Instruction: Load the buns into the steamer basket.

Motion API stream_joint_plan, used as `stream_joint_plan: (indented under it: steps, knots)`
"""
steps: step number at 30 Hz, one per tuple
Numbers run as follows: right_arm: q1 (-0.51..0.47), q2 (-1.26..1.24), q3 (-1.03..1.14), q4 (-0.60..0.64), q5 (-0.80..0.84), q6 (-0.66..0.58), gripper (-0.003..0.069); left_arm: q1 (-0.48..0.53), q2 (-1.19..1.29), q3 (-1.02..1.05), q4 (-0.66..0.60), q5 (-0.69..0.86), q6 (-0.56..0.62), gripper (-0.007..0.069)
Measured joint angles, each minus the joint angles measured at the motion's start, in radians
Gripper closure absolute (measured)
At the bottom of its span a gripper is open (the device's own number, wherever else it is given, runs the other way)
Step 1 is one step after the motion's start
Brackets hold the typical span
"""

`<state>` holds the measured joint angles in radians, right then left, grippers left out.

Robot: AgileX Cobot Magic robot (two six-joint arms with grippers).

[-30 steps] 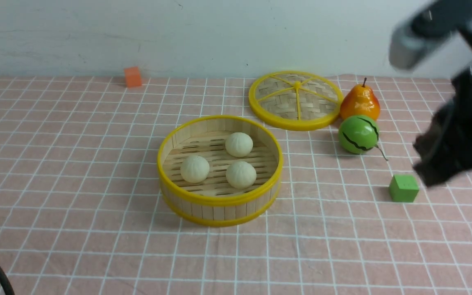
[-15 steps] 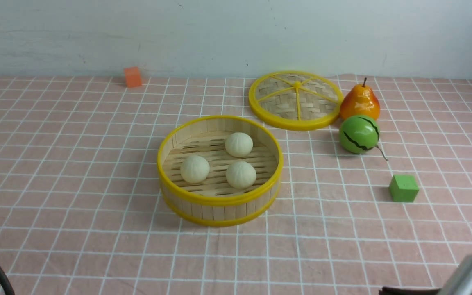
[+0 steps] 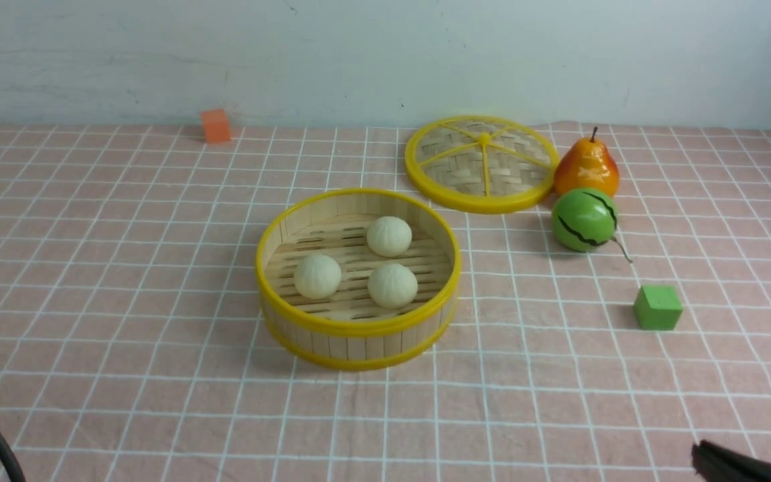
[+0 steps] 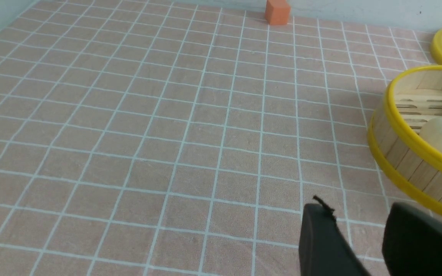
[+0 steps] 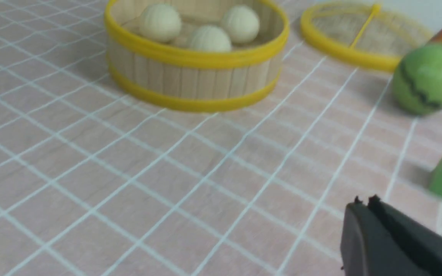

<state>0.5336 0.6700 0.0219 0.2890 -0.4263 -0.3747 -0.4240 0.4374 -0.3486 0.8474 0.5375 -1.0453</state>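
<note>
The steamer basket (image 3: 359, 328) stands mid-table with yellow rims. Three cream-white buns lie on its slatted floor: one at the back (image 3: 389, 235), one front left (image 3: 317, 276), one front right (image 3: 392, 285). The right wrist view shows the basket (image 5: 194, 82) with the buns (image 5: 209, 38) inside. The left wrist view shows the basket's edge (image 4: 405, 147) and one bun (image 4: 441, 136). My left gripper (image 4: 359, 214) is part open and empty, well above the cloth beside the basket. My right gripper (image 5: 365, 201) is shut and empty, near the front right corner (image 3: 727, 458).
The flat woven lid (image 3: 482, 164) lies behind the basket on the right. A pear (image 3: 586, 167), a green striped melon toy (image 3: 583, 219) and a green cube (image 3: 657, 308) sit to the right. An orange cube (image 3: 215, 125) is at the back left.
My right arm has swung down from high on the right to the bottom right corner, nearly out of the front view. The basket and buns have not moved.
</note>
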Motion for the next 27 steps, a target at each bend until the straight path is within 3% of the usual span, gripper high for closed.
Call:
stream_joint_plan:
  steps: [3,7,10,13,14,16,18,22,27]
  knots:
    - [-0.048,-0.151,0.001,0.035,0.074,-0.107,0.0661,0.0,0.0,0.0,0.0,0.003,0.0,0.0387]
    - [-0.159,-0.331,0.001,0.024,0.23,-0.117,0.0661,0.0,0.0,0.0,0.0,0.003,0.0,0.0387]
    - [-0.236,-0.4,0.002,-0.032,0.319,-0.056,0.0661,0.0,0.0,0.0,0.0,0.004,0.0,0.0387]
    - [-0.374,-0.494,0.002,-0.185,0.435,0.164,0.0661,0.0,0.0,0.0,0.0,0.007,0.0,0.0386]
    - [-0.382,-0.5,0.002,-0.202,0.441,0.179,0.0661,0.0,0.0,0.0,0.0,0.007,0.0,0.0386]
    - [-0.468,-0.576,0.002,-0.289,0.527,0.36,0.0661,0.0,0.0,0.0,0.0,0.007,0.0,0.0387]
    - [-0.512,-0.637,0.002,-0.305,0.596,0.451,0.0661,0.0,0.0,0.0,0.0,0.007,0.0,0.0387]
    - [-0.541,-0.678,0.002,-0.312,0.728,0.479,0.0659,0.0,0.0,0.0,0.0,0.007,0.0,0.0387]
    - [-0.543,-0.679,-0.004,-0.274,0.801,0.396,0.0659,0.0,0.0,0.0,0.0,0.007,0.0,0.0387]
